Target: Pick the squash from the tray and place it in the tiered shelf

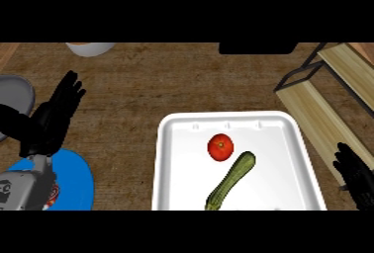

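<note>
The brown wood-grain table [146,89] fills the whole scene, and everything else sits on it or hangs over it. On the right side, running from the far corner towards the near edge, stands the tiered shelf [321,113], pale wooden boards in a thin black frame, set at a slant. Just left of it, in the near middle, lies the white tray [166,163], its right rim close beside the shelf's lower board. At the near left there is a blue plate [79,180], partly covered by the grey left forearm [25,190]. From that forearm the black left hand [57,114] stretches towards the far side, its fingers straight and spread, holding nothing, well to the left of the tray. Left of that hand, part of a grey round dish [18,91] shows at the edge. The right hand [354,175] shows at the near right edge, just right of the tray and over the near end of the shelf's board, its fingers up and apart, holding nothing. The squash [232,179], long and green, lies in the tray's near half, slanting from the near middle towards the far right. A red tomato [220,147] sits in the tray just left of the squash's far end, very close to it. At the far edge sit a dark block [257,48] and, further left, a white cup [91,48].
</note>
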